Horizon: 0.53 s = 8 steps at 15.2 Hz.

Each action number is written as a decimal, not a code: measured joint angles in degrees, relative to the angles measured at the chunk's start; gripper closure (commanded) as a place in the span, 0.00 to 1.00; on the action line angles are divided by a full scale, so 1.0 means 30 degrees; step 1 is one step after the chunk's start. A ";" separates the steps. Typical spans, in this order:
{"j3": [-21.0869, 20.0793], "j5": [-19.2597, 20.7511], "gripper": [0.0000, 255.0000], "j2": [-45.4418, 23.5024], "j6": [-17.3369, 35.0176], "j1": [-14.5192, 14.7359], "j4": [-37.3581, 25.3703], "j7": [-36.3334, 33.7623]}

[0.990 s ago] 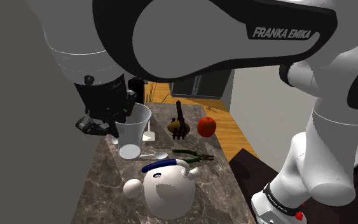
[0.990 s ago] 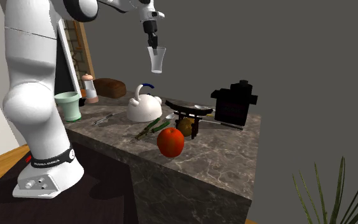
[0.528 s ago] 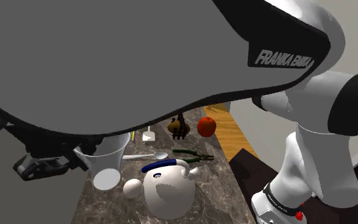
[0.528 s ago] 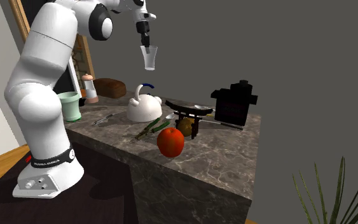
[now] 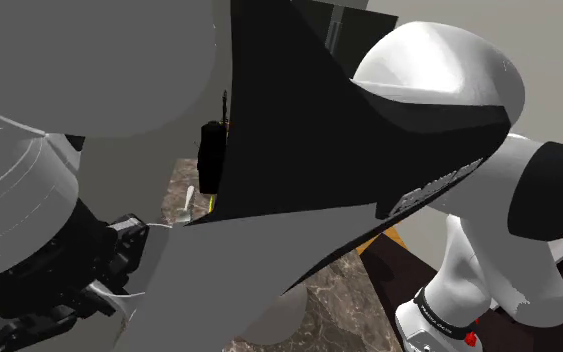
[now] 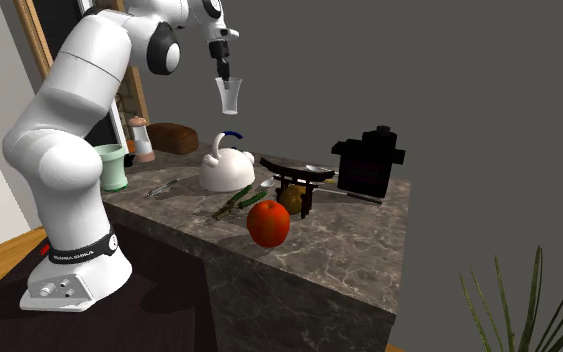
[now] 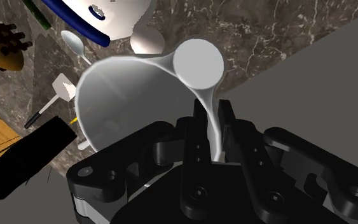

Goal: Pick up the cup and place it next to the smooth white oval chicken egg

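Jaws, nearly closed, pinch one wall of the cup (image 7: 133,95) high above the counter (image 6: 354,225).

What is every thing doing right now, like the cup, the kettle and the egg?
cup: upright, held in the air above the counter.
pincer: shut on the cup's wall.
kettle: standing upright, blue handle on top.
egg: lying on the counter beside the kettle.
red fruit: resting near the counter's edge.
spoon: lying flat.
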<state>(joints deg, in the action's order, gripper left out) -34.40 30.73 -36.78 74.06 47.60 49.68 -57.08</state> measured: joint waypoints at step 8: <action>-0.0310 -0.0532 1.00 0.0976 0.2651 -0.1357 0.3899 -0.0729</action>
<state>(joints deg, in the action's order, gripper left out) -35.33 29.13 -33.85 82.01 43.53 61.38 -59.27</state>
